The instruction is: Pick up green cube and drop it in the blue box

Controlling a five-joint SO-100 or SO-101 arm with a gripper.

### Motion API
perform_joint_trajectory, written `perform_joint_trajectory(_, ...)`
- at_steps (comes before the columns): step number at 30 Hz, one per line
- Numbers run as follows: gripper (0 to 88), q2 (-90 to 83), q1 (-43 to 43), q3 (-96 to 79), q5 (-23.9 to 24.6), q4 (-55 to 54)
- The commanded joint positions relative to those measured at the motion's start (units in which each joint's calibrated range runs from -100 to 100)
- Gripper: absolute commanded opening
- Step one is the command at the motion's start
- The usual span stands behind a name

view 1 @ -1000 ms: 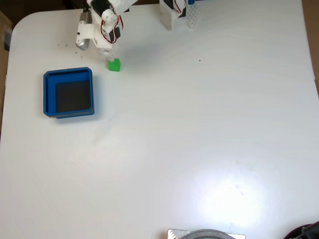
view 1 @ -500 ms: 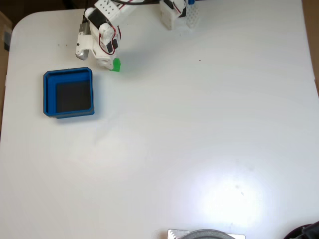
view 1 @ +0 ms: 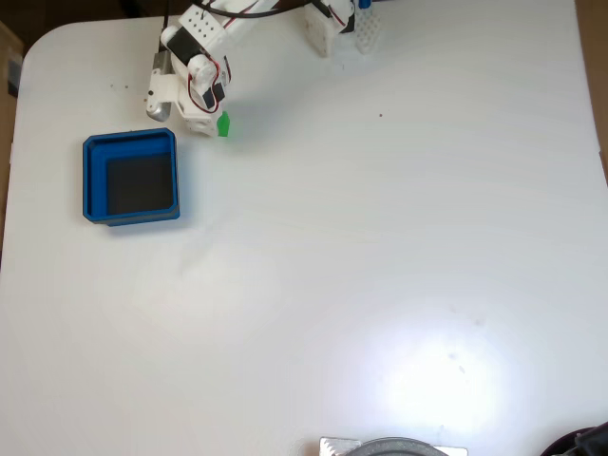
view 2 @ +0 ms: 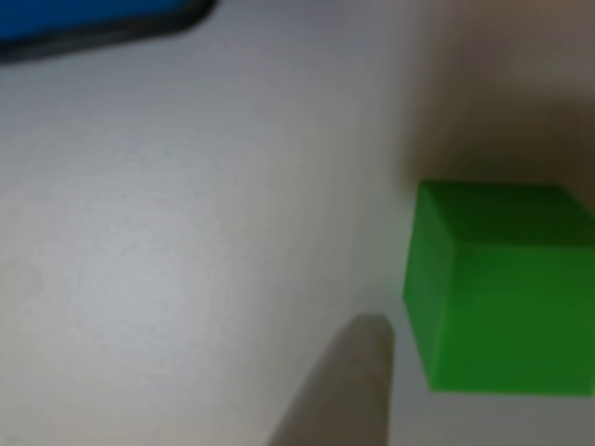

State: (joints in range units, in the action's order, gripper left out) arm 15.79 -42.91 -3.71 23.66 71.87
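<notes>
Fixed view, arm: the white arm reached from the table's far edge toward the far left corner, and its gripper [view 1: 207, 126] hung low over the surface.
Fixed view, cube: the green cube [view 1: 223, 124] sat on the table [view 1: 380, 266] near the far edge, touching or just beside the gripper's right flank as this view shows it; part of it was covered by the gripper body.
Fixed view, box: the blue box [view 1: 131, 178] stood near the table's left edge, nearer the camera than the cube and to its left, empty.
Fixed view, fingers: hidden under the wrist housing; their spread could not be told here.
Fixed view, change: against the picture one second before, the gripper had shifted only slightly beside the cube, which was then also partly hidden; the cube and box had not shifted.
Other view, cube: it filled the right side, resting on the table, edges square, no long axis to favour.
Other view, finger: one blurred grey fingertip [view 2: 339, 390] rose from the bottom edge just left of the cube, apart from it by a thin gap.
Other view, box: a blue strip [view 2: 93, 20] crossed the top left corner.
Governing relation: the cube lay right of the seen finger, so the closing probably had to bring that finger rightward; nothing was gripped yet.
</notes>
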Motion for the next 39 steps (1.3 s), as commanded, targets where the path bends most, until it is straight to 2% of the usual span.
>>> perform_joint_trajectory(1,30.4,-0.2,-0.3,2.6,0.1,-0.8)
perform_joint_trajectory(39,30.2,1.9,-0.3,2.4,0.1,-1.0)
